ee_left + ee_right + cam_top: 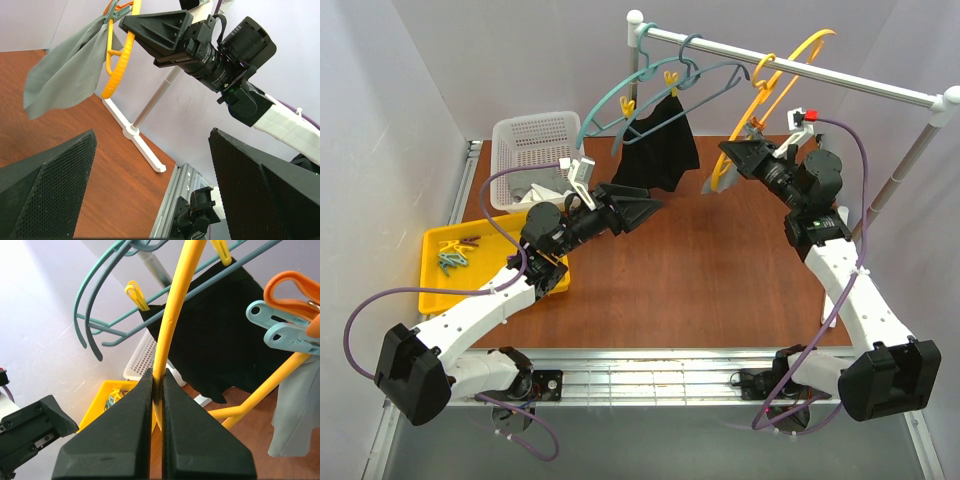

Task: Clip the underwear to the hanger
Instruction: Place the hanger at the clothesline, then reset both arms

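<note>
Underwear [62, 75]: small grey piece, hanging from the yellow-orange hanger [172, 315]. It is pinned at one upper corner, where orange and pale-teal pegs [285, 315] sit together. The rest droops loose and appears to hang clear of the worktop [700, 290].

Right tool [158, 377]: fingers closed on the hanger's yellow bar, steadying it up by the white rail [800, 65].

Left tool [645, 207]: jaws wide apart, nothing between them, held over mid-worktop and facing the garment from well apart.

Step, as judged: first corner looks clipped and the second attachment is not yet made. The next move likely calls for the left tool to fetch a spare peg from the yellow tray [435, 290], or to lift the slack corner up to the bar. Meanwhile the right tool keeps the hanger from swinging. The cloth is limp and will fold if pinched at its edge.

Surroundings: reddish-brown wood-grain worktop, pale walls on three sides. A black garment [665, 145] hangs on a teal hanger [620, 90] with yellow clips, on the same rail. A white mesh basket [535, 135] sits at the far left corner, just beyond the tray.
</note>
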Motion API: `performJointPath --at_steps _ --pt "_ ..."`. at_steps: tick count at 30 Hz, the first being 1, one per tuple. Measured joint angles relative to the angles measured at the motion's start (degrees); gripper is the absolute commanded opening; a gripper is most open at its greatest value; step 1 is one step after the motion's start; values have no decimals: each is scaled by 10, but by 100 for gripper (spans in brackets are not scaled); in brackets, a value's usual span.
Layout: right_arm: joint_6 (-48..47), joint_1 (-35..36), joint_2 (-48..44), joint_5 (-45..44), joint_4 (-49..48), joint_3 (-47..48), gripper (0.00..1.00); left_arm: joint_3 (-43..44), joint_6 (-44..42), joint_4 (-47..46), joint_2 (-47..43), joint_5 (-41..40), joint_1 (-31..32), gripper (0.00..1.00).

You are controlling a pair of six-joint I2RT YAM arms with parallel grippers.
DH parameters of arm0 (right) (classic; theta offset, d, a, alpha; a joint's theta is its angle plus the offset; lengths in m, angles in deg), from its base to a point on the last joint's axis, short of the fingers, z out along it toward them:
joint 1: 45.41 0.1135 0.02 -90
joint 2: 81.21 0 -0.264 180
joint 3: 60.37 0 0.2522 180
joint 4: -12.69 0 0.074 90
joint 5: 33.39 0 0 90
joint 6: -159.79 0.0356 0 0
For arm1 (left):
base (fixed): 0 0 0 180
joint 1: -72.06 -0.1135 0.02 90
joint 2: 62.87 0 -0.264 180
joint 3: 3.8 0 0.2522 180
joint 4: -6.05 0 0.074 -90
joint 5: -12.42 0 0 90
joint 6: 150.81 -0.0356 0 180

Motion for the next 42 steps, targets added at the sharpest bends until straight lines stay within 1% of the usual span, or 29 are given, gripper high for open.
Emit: performJointPath --at_steps 7,15,18,21,22,23,24,25,26,27,28,31,35,39,42 --pt "13 -30 10 15 -13 12 1 0 0 0 0 0 -3 83" --pt "28 -43 21 21 -18 10 1 0 -6 4 0 0 -5 83" --pt "30 -43 10 20 -31 -14 1 0 -16 12 0 -9 -7 83" --pt "26 -43 -22 15 -46 -51 3 0 -29 25 0 -27 -7 83" --pt "26 -43 -39 13 -50 -64 5 0 -34 31 0 -35 -8 83" --pt "26 -43 -56 9 -51 -77 16 0 -38 36 0 -42 -9 83" --pt "27 -43 -72 6 -53 -88 25 0 -41 39 0 -47 -10 83" --pt "21 -44 -86 5 -54 -97 47 0 -45 43 0 -53 -10 84" --pt "16 -45 -96 6 -54 -102 80 0 -48 48 -1 -59 -10 84" --pt "10 -45 -103 7 -52 -103 95 0 -52 51 -1 -63 -10 84" --pt "2 -45 -108 11 -53 -103 99 0 -57 56 -2 -67 -10 84" --pt "-22 -45 -117 23 -49 -103 99 0 -75 77 -5 -83 -10 86" --pt "-60 -45 -154 20 -14 -103 99 0 -108 119 -26 -139 -10 89" --pt "-108 -46 -238 6 27 -110 99 -12 -145 160 -95 -229 -10 89" --pt "-149 -45 -329 -1 43 -144 99 -33 -170 187 -158 -306 -10 90"
